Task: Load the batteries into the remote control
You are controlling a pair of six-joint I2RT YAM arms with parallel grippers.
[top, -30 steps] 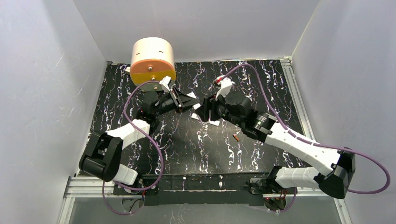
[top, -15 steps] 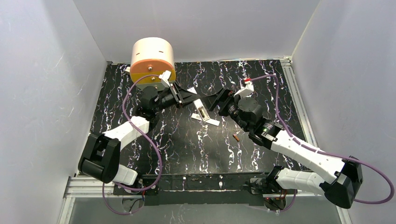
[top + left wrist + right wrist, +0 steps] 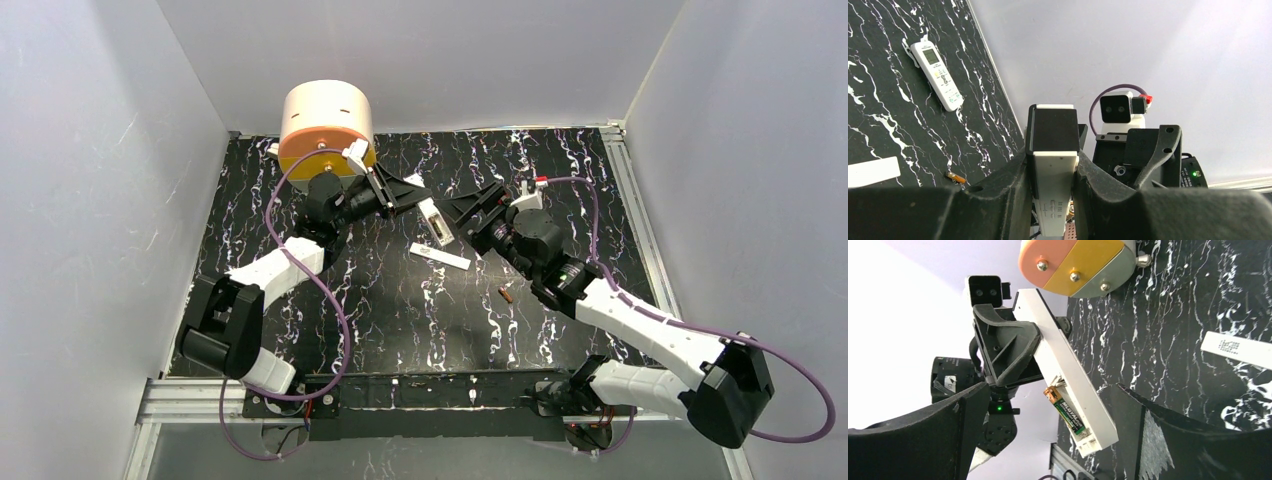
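Left end effector (image 3: 408,192) of mine: clamped on the remote control (image 3: 1068,365), held clear of the worktop (image 3: 380,310). My right end effector (image 3: 468,204): spread wide, empty, just beside it. One battery (image 3: 1064,410) sits in its bay, best visible from my right wrist; other battery (image 3: 506,294) loose on worktop.

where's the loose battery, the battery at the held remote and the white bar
loose battery (image 3: 506,294), top view, its middle
battery at the held remote (image 3: 1065,411), right wrist view, its label
white bar (image 3: 440,256), top view, its middle

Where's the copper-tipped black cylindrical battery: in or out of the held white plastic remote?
In: the battery lies in the remote's open bay, nothing gripping it. Fully seated: cannot tell.
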